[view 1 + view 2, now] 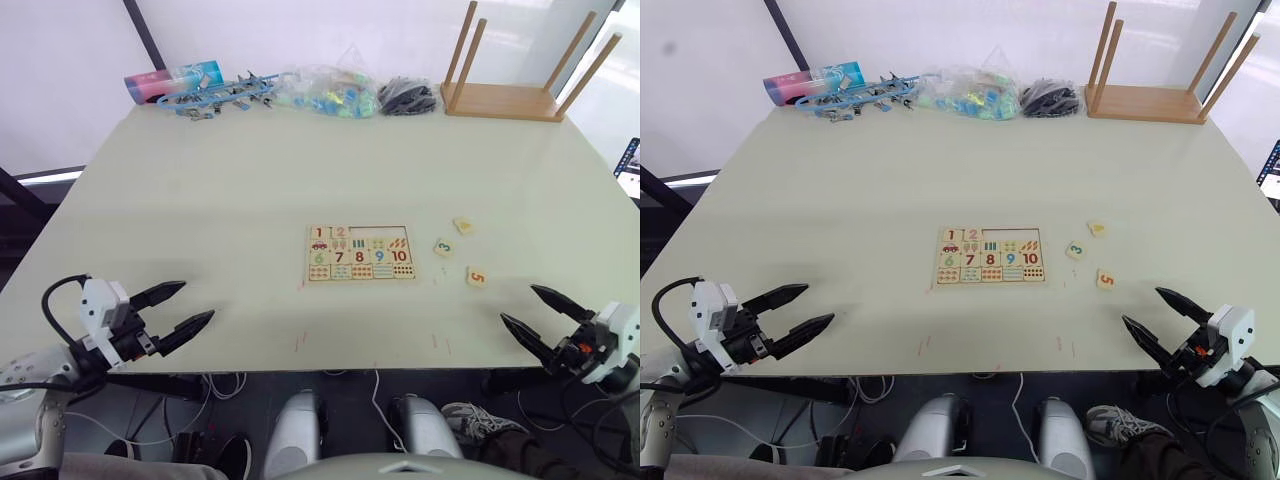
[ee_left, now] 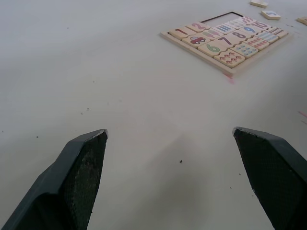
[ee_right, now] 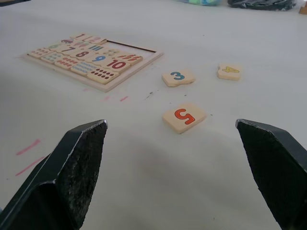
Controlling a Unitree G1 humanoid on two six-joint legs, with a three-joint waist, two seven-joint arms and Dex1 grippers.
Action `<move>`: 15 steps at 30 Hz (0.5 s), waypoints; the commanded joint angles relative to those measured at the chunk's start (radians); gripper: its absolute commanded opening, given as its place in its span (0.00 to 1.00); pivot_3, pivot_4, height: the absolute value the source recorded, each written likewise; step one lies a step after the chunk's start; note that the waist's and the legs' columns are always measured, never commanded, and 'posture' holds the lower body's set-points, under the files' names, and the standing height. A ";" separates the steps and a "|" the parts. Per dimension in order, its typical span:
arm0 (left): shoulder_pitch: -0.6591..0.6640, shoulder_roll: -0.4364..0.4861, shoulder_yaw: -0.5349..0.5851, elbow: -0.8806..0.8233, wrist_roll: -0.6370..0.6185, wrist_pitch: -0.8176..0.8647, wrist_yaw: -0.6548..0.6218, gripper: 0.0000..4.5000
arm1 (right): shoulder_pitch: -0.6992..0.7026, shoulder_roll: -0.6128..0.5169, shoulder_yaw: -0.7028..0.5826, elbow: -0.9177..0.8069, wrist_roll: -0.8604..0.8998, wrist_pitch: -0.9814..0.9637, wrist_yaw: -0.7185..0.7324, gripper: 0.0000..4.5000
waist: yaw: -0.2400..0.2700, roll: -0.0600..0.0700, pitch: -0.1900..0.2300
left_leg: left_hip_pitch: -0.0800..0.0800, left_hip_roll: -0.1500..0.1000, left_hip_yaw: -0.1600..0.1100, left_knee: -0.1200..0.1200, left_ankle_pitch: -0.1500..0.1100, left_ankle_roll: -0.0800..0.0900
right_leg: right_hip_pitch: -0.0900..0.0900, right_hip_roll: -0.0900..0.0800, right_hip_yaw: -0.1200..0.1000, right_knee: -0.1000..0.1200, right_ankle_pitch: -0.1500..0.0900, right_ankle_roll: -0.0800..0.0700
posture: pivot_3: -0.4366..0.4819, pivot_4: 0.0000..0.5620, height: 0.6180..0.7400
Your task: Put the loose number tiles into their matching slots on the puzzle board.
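Right wrist view: 5 tile (image 3: 184,116) is seen just ahead of the wide-open right tool (image 1: 548,311), w/ 3 tile (image 3: 178,77) & 4 tile (image 3: 229,71) beyond, puzzle board (image 1: 360,276) further toward the left tool (image 1: 180,307), also wide open & much farther off.

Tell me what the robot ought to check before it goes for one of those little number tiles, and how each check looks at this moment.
1. Right tool open: ok, fingers spread wide.
2. Left tool open: ok.
3. Tiles outside the board: ok; the 3 tile, 4 tile and 5 tile lie apart on the table.
4. Free slots on the puzzle board: ok; 1 and 2 are seated, the rest of that row is empty.
5. Nearest tile: ok; the 5 lies just ahead of the right tool.
6. Which way the 4 tile faces: cannot tell.
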 commanded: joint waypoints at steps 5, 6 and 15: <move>-0.010 0.017 0.011 0.011 -0.014 -0.032 -0.024 0.99 | -0.015 0.000 -0.017 -0.006 0.008 -0.014 0.012 1.00 | 0.000 0.000 0.000 | 0.000 0.000 0.001 -0.002 0.000 0.000 | -0.001 0.000 0.000 -0.001 0.000 0.000 | 0.48 0.27 0.98; -0.012 0.018 0.009 0.014 -0.014 -0.035 -0.028 0.99 | -0.020 0.000 -0.016 -0.006 0.008 -0.014 0.013 1.00 | 0.000 0.000 0.000 | 0.000 0.000 0.001 -0.002 0.000 0.000 | -0.001 0.000 0.000 -0.001 0.000 0.000 | 0.48 0.27 0.98; -0.081 0.060 -0.039 0.053 -0.014 -0.071 -0.130 0.99 | -0.100 -0.030 0.041 -0.028 -0.070 0.051 -0.053 1.00 | -0.001 0.000 0.000 | 0.000 0.000 0.001 -0.003 0.000 0.000 | -0.001 -0.001 -0.001 -0.002 0.000 0.000 | 0.48 0.27 0.98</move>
